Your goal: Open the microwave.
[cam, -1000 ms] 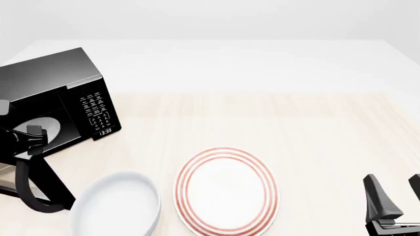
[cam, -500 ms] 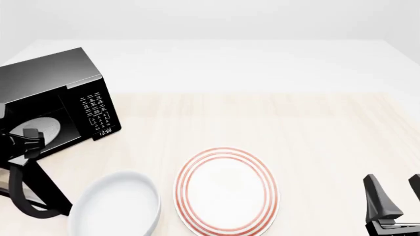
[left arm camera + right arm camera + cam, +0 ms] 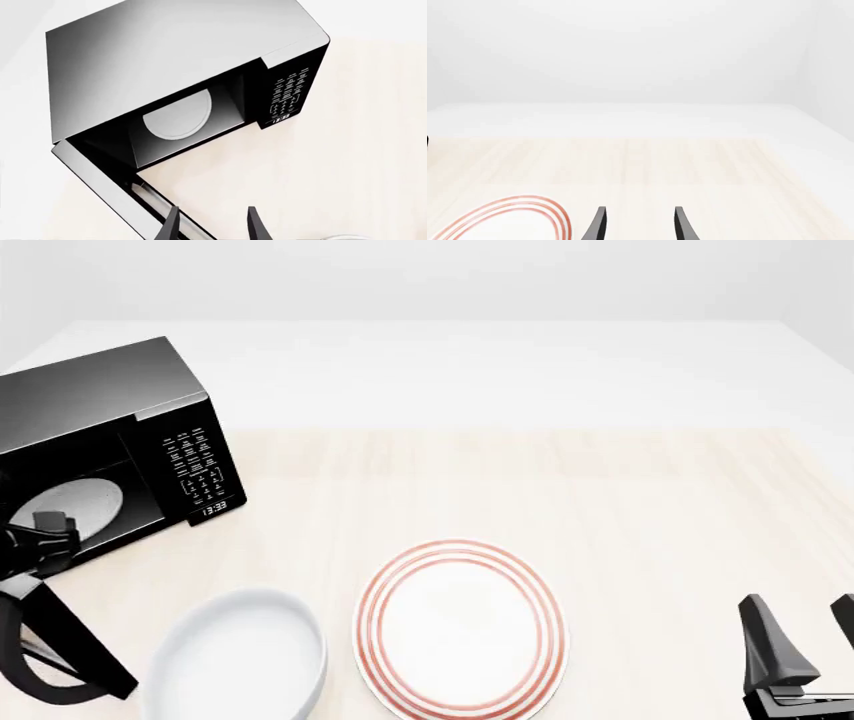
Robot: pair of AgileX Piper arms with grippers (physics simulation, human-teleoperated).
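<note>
table (image 3: 641,490) (pale wood) | microwave (image 3: 107,410) | bowl (image 3: 235,660) | plate (image 3: 461,628)

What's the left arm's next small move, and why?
Probably back the left end effector clear of the door. The microwave already stands wide open, turntable in view, and the fingers look spread, gripping nothing.

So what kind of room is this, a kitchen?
Probably a pretend kitchen made in a computer, not a real one. A glossy black microwave with its door swung open, a red-ringed white plate and a plain white bowl sit on a pale wooden table.
</note>
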